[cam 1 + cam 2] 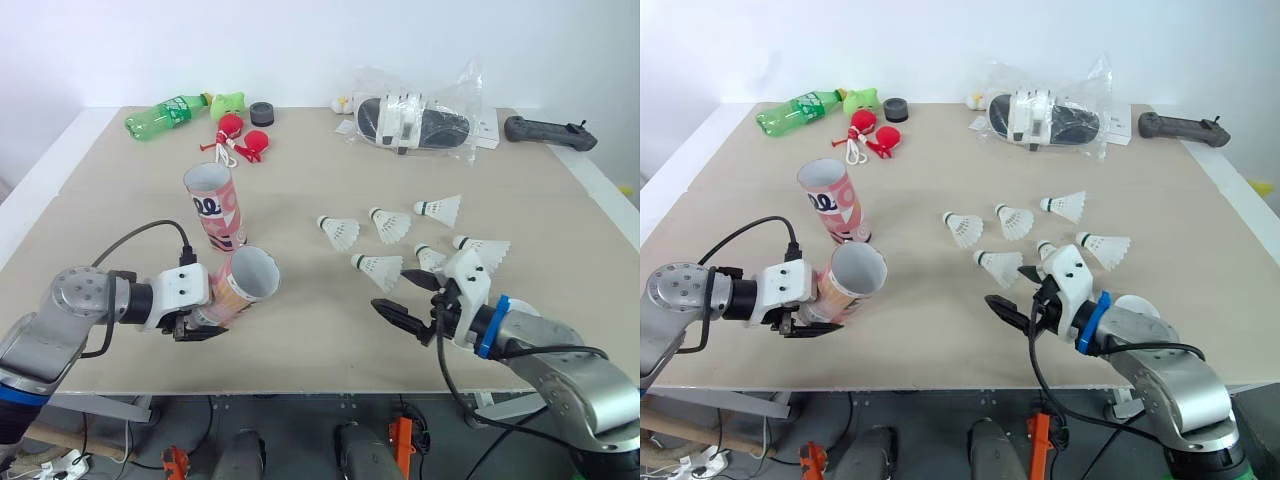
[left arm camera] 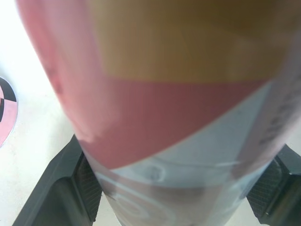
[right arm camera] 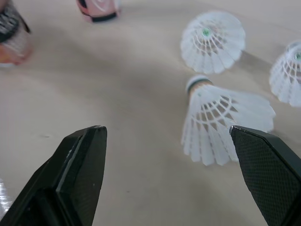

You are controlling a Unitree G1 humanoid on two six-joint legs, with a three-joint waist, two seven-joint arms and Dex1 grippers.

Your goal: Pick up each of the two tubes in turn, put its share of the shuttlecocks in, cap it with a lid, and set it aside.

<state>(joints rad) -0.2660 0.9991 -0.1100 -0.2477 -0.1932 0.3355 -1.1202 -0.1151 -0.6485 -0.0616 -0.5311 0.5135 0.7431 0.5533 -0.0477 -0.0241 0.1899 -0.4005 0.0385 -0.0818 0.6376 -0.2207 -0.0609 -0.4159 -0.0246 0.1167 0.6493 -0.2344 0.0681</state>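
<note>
Left gripper (image 1: pixel 200 326), at the seven o'clock corner of the beige table (image 1: pixel 320 340), pinches a pink-and-orange tube (image 1: pixel 240 285) near its base, its fingers (image 2: pixel 84 183) pressed against opposite sides. The tube is tilted, with its open mouth lifted toward two o'clock. At five o'clock, the right gripper (image 1: pixel 392 290) has its two black fingers (image 3: pixel 77 165) spread wide around nothing and aimed toward ten o'clock. The nearest shuttlecock (image 1: pixel 378 268) lies on its side just ahead of them, untouched. Five more shuttlecocks fan out across the table from there. Two are at the gripper's one o'clock (image 1: pixel 430 257) (image 1: pixel 483 248). Three are farther back in a loose row (image 1: pixel 340 231) (image 1: pixel 390 224) (image 1: pixel 440 210). All of them are lying down, well apart from either tube. Just behind the held tube, at its eleven o'clock, a second tube (image 1: pixel 213 207) stands upright with its mouth open. Along the far edge, from ten o'clock round to two, sit a green plastic bottle (image 1: pixel 165 115) on its side, a green toy (image 1: pixel 228 101), a dark round disc (image 1: pixel 262 112), two red objects (image 1: pixel 245 140) joined by white cord, a clear bag (image 1: pixel 415 120) holding a black-and-white item, and a black handheld device (image 1: pixel 550 132).
</note>
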